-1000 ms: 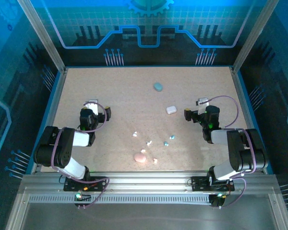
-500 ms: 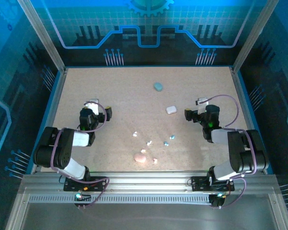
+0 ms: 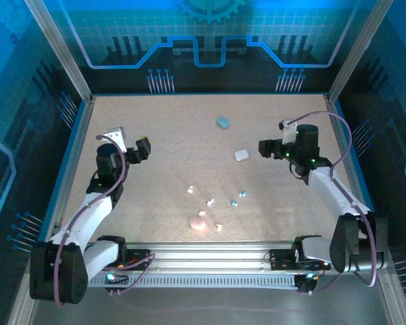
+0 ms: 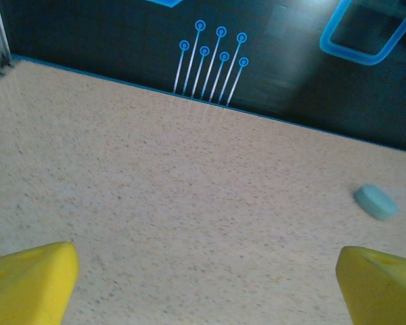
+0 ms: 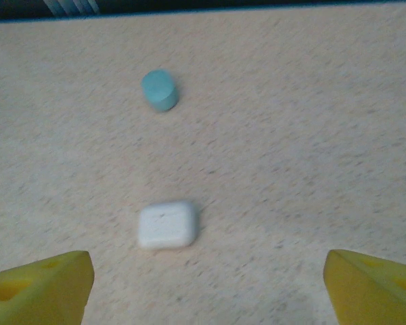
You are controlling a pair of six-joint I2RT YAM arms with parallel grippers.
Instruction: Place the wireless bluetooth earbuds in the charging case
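The earbuds [image 3: 210,201] lie scattered on the desk [image 3: 162,135] near its front edge, around the pink case [image 3: 197,223]; the white case [image 3: 241,155] and teal case [image 3: 222,122] sit farther back. The left jaws and right jaws both stand wide apart, empty.

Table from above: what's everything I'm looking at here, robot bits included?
earbuds: about six, white and teal, scattered front-centre
pink case: one, pink, front-centre among the earbuds
white case: one, white, right of centre
teal case: one, teal, toward the back
table: one, speckled beige, under everything
left arm: one, black and white, left side, jaws open, empty
right arm: one, black and white, right side, jaws open, empty
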